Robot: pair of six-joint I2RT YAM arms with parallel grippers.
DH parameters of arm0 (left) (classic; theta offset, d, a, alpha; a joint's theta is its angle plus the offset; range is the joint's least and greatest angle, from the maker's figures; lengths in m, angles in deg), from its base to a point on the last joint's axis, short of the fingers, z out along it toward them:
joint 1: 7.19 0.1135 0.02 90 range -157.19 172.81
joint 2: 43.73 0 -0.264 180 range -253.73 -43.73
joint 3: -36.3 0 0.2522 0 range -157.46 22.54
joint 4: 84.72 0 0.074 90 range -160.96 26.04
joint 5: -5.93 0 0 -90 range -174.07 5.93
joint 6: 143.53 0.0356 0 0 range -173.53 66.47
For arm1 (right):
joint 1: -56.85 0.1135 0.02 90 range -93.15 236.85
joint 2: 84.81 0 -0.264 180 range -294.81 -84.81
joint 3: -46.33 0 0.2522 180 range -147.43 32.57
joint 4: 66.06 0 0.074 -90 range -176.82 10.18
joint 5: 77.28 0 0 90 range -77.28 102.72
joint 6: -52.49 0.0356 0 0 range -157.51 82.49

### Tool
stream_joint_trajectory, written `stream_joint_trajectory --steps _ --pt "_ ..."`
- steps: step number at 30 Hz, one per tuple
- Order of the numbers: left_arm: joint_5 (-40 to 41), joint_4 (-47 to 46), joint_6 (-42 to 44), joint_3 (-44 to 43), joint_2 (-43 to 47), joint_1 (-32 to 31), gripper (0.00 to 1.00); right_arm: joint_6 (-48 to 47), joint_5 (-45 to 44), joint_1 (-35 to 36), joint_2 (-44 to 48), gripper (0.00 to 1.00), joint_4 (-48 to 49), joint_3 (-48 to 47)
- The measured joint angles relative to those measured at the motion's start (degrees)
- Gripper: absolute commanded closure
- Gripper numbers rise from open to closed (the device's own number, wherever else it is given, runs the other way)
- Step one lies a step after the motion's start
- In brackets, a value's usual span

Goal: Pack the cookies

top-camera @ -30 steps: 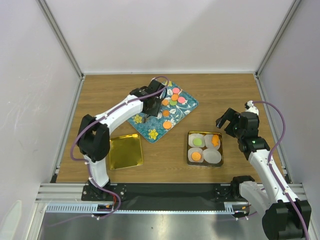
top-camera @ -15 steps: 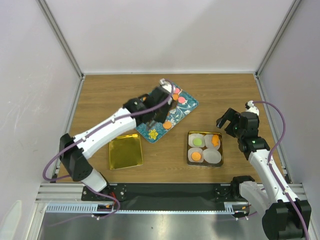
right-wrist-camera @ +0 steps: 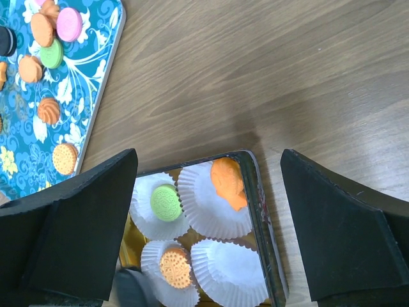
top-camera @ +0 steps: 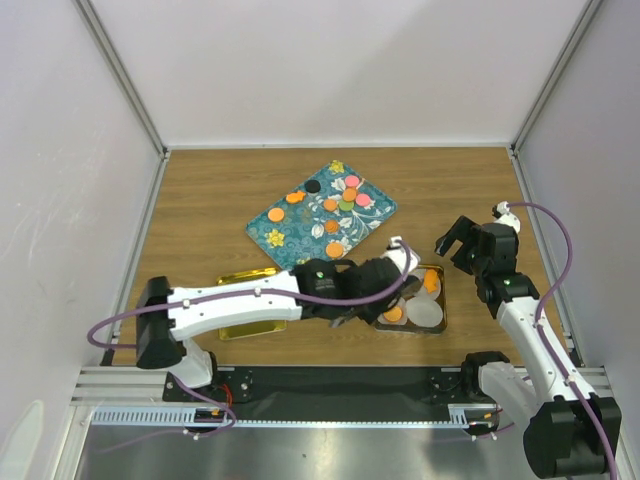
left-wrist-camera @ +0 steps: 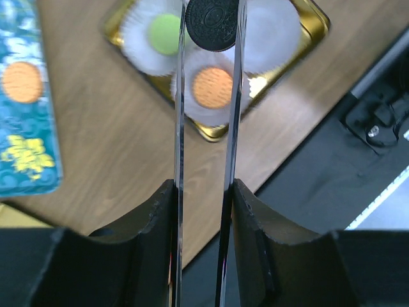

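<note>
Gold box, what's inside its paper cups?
In the gold box, one paper cup holds a green cookie, two hold orange cookies, the fourth cup looks empty. Whatever lies under the papers is covered.

White arms [top-camera: 240,300]; black joints [top-camera: 492,250]; seemingly purple cables [top-camera: 567,255].

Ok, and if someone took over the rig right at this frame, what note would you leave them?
Left gripper: shut on a black round cookie, over the gold square tin of white paper cups.
Right gripper: open, empty, near the tin.
Done: three cups filled, with one green cookie and two orange cookies.
Left: the fourth cup is empty. More loose cookies lie on the teal floral tray.
</note>
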Motion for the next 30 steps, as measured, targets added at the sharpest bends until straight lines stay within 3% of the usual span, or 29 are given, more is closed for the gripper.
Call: stream_joint_trajectory --steps 9,22,30 --pt "-1.55 -0.5 -0.74 -1.07 -8.11 -3.89 0.6 0.0 -0.22 -0.11 -0.09 0.0 0.0 0.0" --pt "-3.08 -3.32 -1.07 -4.28 -10.95 -4.2 0.58 0.0 -0.2 -0.15 -0.15 0.0 0.0 0.0" --pt "-3.41 -3.37 -1.07 -4.35 -12.74 -4.31 0.51 0.0 -0.17 -0.15 -0.15 0.0 0.0 0.0"
